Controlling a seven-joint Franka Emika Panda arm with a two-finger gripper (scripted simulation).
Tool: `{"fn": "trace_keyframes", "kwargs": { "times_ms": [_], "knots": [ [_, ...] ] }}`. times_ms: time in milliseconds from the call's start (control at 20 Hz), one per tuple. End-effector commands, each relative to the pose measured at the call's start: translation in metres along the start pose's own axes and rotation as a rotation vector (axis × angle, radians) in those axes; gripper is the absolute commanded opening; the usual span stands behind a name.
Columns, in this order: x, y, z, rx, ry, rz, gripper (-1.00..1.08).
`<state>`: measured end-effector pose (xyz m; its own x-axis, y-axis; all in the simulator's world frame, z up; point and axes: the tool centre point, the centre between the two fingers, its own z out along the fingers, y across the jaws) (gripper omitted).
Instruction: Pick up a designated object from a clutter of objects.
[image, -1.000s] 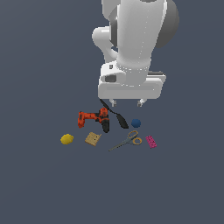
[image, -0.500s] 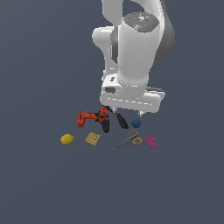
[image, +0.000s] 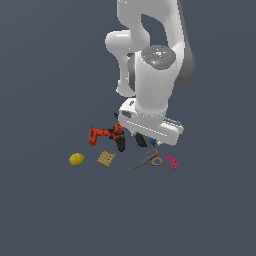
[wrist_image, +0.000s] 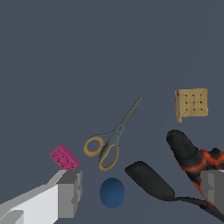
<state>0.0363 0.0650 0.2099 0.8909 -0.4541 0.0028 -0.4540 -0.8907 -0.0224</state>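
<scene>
The scissors (image: 146, 160) (wrist_image: 111, 140), with grey blades and orange-yellow loop handles, lie flat in the clutter between the tan block (image: 105, 158) (wrist_image: 191, 103) and the pink brick (image: 173, 161) (wrist_image: 64, 157). My gripper (wrist_image: 141, 190) hangs open above the clutter, and nothing sits between its fingers (wrist_image: 70, 192). In the wrist view it is over the blue ball (wrist_image: 112, 192) and the black spatula's blade (wrist_image: 151, 181), just off the scissors' handles. In the exterior view the arm's hand (image: 152, 127) covers most of the ball and spatula.
The orange-black drill (image: 105, 136) (wrist_image: 192, 157) lies close beside one finger. A yellow lemon (image: 76, 159) sits at the exterior view's left end of the clutter. Everything rests on a plain dark grey floor.
The arm has come down toward the clutter, and its hand now sits just above the ball and spatula. The objects have not moved.
</scene>
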Motion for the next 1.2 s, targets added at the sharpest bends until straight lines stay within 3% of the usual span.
{"fn": "trace_keyframes", "kwargs": {
  "times_ms": [0,1150],
  "knots": [
    [0.001,-0.001,0.012,0.001,-0.002,0.068,1.00],
    [-0.001,-0.001,0.121,-0.014,-0.002,0.670,1.00]
  ]
}}
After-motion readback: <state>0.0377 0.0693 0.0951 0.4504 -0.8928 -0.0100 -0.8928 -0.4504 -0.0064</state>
